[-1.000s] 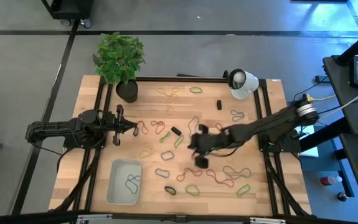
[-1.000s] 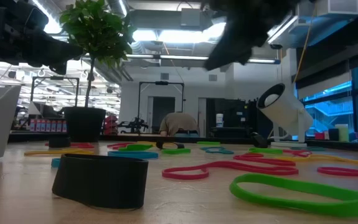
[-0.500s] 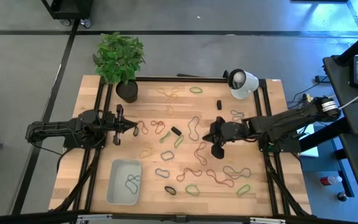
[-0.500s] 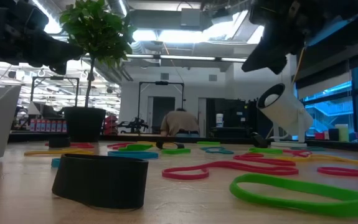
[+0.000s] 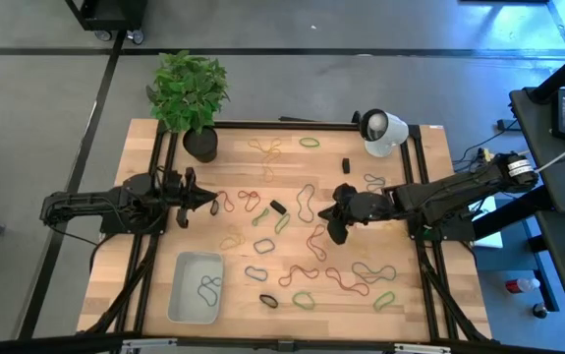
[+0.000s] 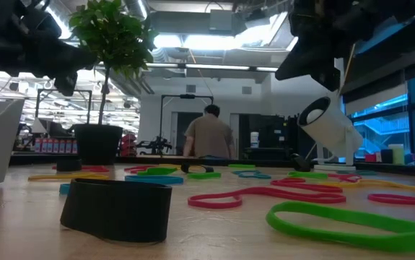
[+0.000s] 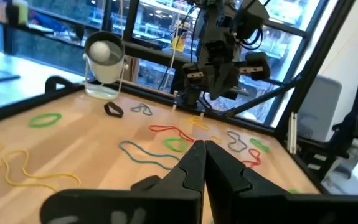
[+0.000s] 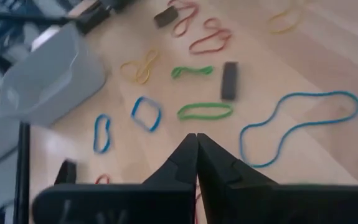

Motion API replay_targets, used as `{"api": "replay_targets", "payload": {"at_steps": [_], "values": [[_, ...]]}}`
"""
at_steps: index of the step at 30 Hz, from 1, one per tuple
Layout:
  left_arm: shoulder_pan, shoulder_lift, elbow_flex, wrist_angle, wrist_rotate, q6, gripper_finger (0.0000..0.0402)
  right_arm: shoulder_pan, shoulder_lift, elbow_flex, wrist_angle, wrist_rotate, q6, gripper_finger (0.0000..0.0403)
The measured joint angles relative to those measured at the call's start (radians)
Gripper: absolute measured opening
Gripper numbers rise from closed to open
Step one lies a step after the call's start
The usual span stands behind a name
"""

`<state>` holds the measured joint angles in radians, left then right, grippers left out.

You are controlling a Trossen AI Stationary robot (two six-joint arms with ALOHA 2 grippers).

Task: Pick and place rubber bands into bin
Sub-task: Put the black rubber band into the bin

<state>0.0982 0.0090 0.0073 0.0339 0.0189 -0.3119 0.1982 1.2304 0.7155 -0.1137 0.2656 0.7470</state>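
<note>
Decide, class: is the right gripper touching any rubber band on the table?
Apart. In the right wrist view the right gripper is shut with nothing between its fingers, and the rubber bands lie on the table well beyond its tips.

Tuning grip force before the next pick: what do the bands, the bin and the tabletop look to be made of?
The rubber bands look like matte elastic rubber: thin, flat loops lying limp in bent shapes. The bin looks like moulded plastic, pale grey-white and smooth, with rounded corners; it could be something else. The tabletop looks like light wood, with visible grain and plank lines, probably sealed.
</note>
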Motion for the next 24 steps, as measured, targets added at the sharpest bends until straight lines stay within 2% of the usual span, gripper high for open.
{"api": "replay_targets", "payload": {"at_steps": [13, 15, 19, 24], "values": [[-0.003, 0.008, 0.012, -0.018, -0.019, -0.042, 0.0003, 0.0, 0.0, 0.002, -0.026, 0.002, 0.073, 0.0005], [-0.012, 0.027, 0.04, -0.047, -0.019, -0.035, 0.0002, 0.0, 0.0, 0.002, -0.043, -0.029, 0.006, 0.0003], [-0.048, 0.132, 0.133, -0.134, -0.047, 0.003, 0.0002, -0.002, -0.017, -0.028, -0.054, -0.12, -0.094, 0.0002], [-0.13, 0.382, 0.292, -0.26, -0.161, 0.007, 0.0002, -0.021, -0.097, -0.113, -0.043, -0.177, -0.154, 0.0001]]}}
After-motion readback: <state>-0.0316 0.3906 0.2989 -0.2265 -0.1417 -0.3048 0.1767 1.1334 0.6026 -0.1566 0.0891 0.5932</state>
